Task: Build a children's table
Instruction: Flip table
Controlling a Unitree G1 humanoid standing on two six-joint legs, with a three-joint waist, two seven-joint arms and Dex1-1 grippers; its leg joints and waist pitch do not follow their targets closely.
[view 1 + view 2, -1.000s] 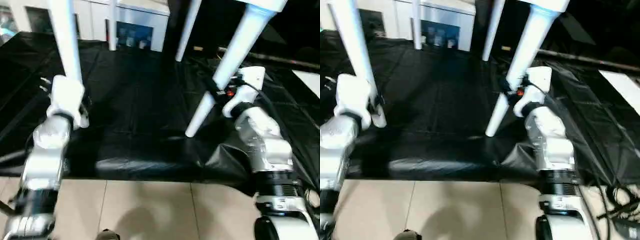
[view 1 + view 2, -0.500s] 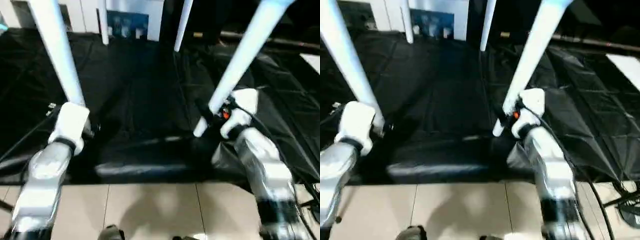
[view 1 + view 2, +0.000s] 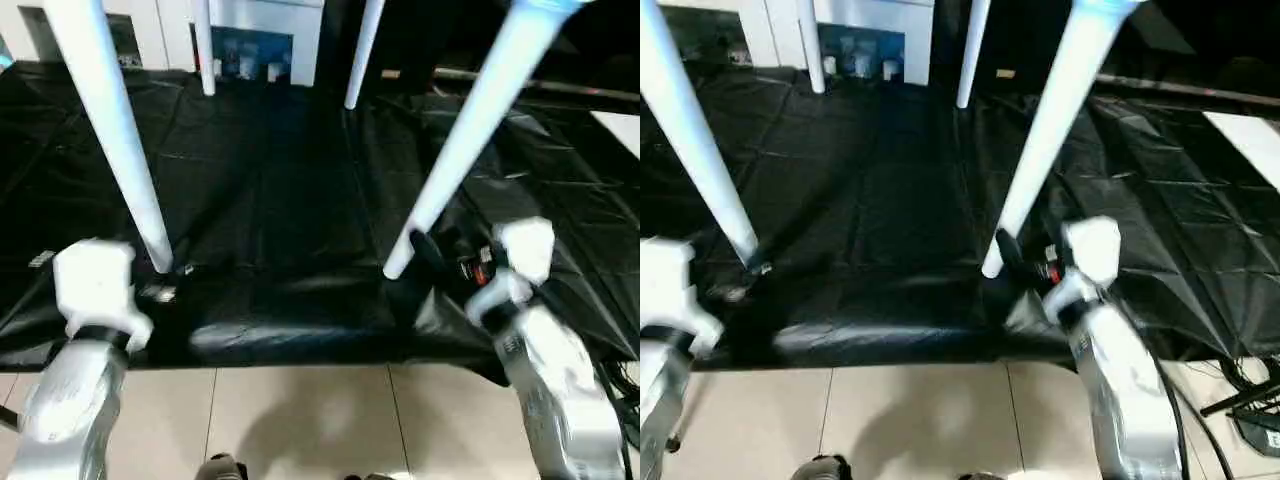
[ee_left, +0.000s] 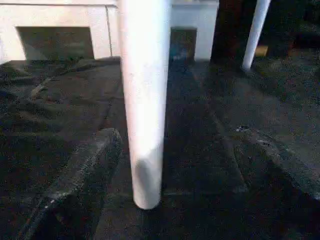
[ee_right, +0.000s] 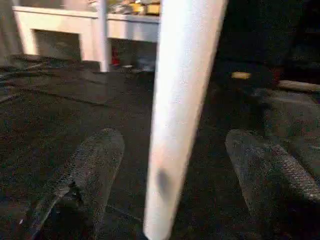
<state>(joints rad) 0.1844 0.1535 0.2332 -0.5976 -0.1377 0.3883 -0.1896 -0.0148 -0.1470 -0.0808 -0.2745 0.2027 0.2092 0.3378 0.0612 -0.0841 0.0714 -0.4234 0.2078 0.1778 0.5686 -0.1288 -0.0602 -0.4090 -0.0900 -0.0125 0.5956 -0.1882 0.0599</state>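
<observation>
The children's table stands upright on its four legs on the black sheet (image 3: 270, 180). Its top is above the head camera's frame, so whether each leg is fully seated in its socket cannot be told.

The right pincer (image 3: 422, 258) is spread wide. Its two fingers (image 5: 95, 165) stand on either side of the near right leg (image 3: 470, 130), close to the foot. There is a clear gap on both sides, and it has hold of nothing.

The left pincer (image 3: 165, 285) sits low beside the foot of the near left leg (image 3: 115, 140). In the left wrist view one finger (image 4: 75, 175) lies just beside that leg without pressing on it. The other finger is hard to make out in the dark, but the pincer looks parted and grips nothing.

The two far legs (image 3: 203, 50) (image 3: 362, 55) are well beyond both pincers, also planted on the sheet.

The task appears to be at its close. The table bears its own weight and the step in hand looks like letting go.

The next move probably calls for drawing both arms straight back toward the robot, along the line of the fingers. This should avoid a sideways sweep, since a finger clipping a foot could shove or tip the light table. Both feet sit near the sheet's front edge, by the tiled floor (image 3: 300, 420).
</observation>
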